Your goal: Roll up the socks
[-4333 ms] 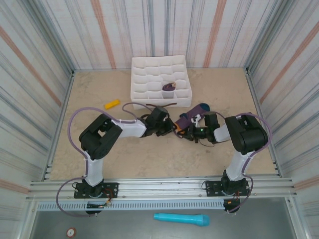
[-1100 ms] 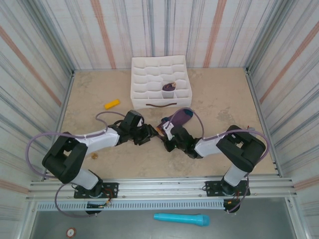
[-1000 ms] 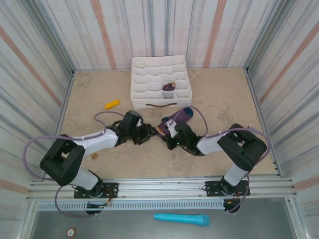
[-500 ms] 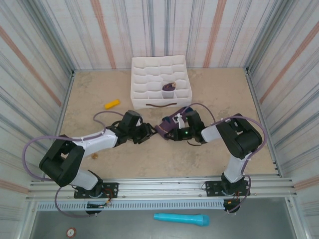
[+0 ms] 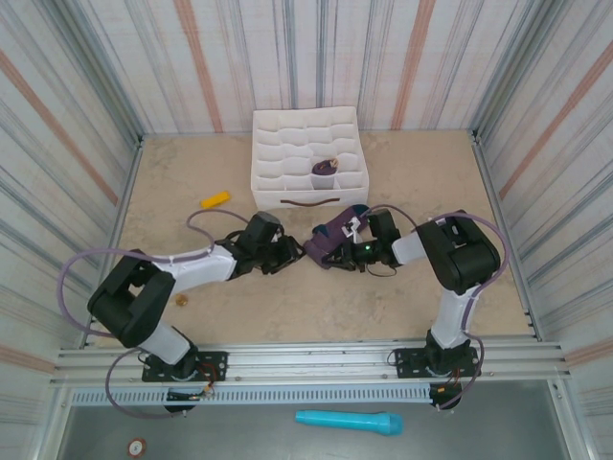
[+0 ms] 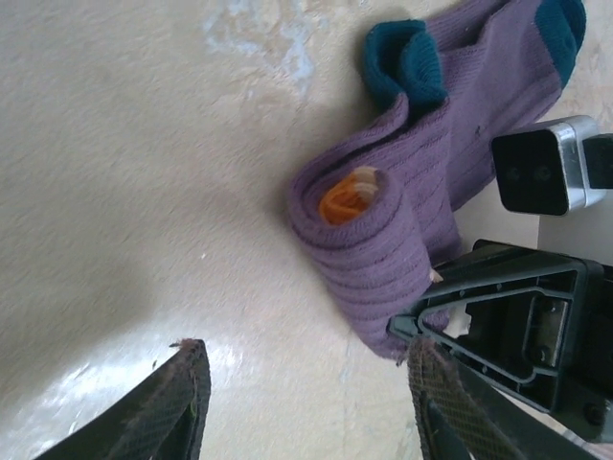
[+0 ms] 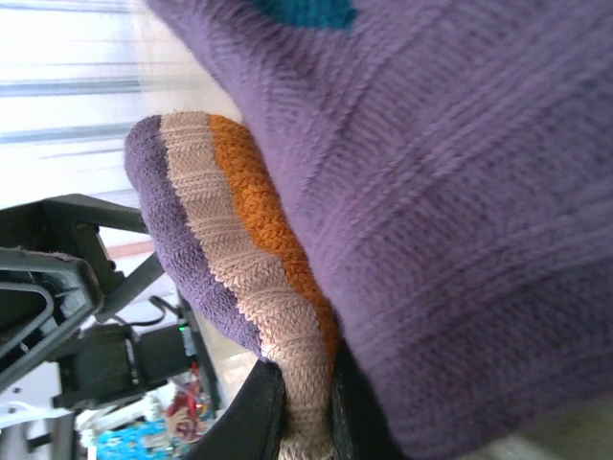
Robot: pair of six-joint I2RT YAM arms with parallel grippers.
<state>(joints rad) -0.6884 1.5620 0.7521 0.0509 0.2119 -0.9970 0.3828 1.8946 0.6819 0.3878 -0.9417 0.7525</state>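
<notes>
Left pincer (image 5: 283,254) part-open, empty, just beside socks (image 5: 324,240) on counter (image 5: 192,172). Right pincer (image 5: 340,251) clamped shut on half-rolled socks. Risk: unwinding of roll from slipped clamp or off-centre left closure. Left wrist view: orange-cored roll (image 6: 369,240), loose teal toe end. Right wrist view instead: striped cuff band (image 7: 239,259) pinched between fingers (image 7: 263,422).
</notes>
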